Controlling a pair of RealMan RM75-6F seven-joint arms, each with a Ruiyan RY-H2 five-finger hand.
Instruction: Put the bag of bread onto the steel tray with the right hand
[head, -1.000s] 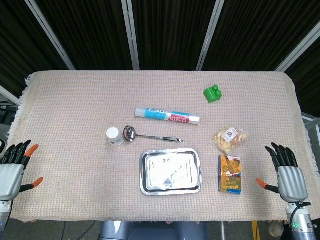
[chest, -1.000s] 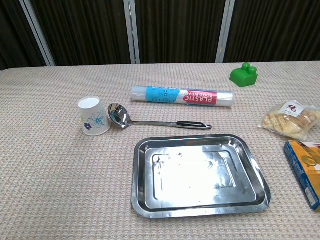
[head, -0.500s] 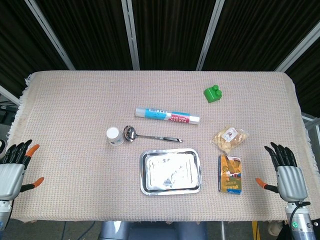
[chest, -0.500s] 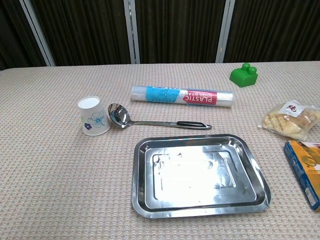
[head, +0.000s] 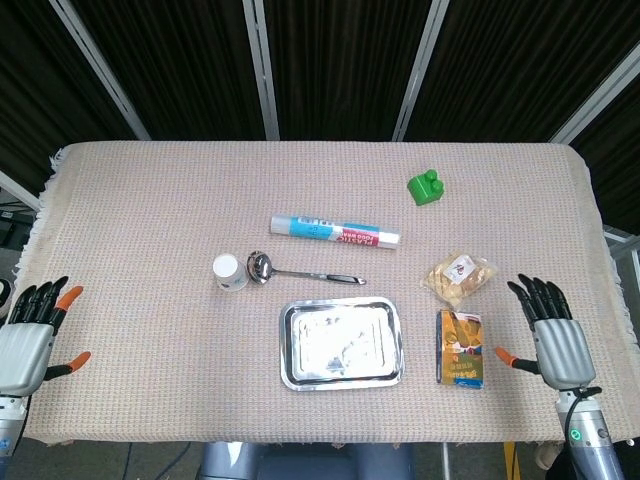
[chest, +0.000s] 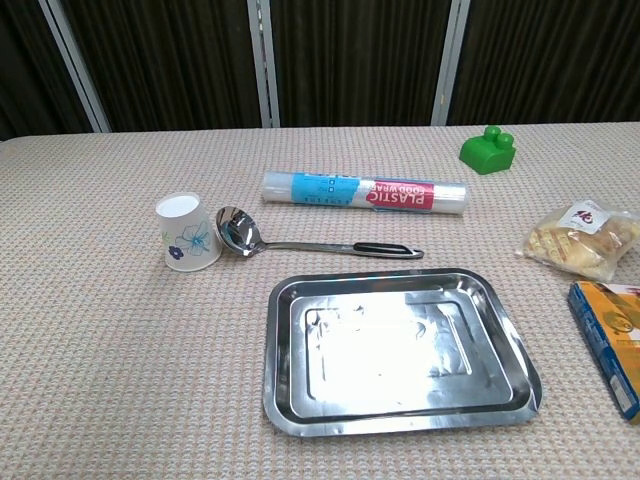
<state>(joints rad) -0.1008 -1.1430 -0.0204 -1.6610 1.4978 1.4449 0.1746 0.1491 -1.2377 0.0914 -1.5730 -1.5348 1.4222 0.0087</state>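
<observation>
The clear bag of bread lies flat on the cloth, right of the steel tray, which is bare. My right hand hovers at the table's right front corner, fingers spread, holding nothing, a short way right of the bag. My left hand is at the left front edge, fingers spread and holding nothing. The chest view shows neither hand.
An orange and blue box lies just below the bag, between tray and right hand. A ladle, an upturned paper cup, a plastic wrap roll and a green block lie farther back.
My right hand has shifted a little left and forward, toward the bag. The left hand has barely moved, and the objects have stayed put.
</observation>
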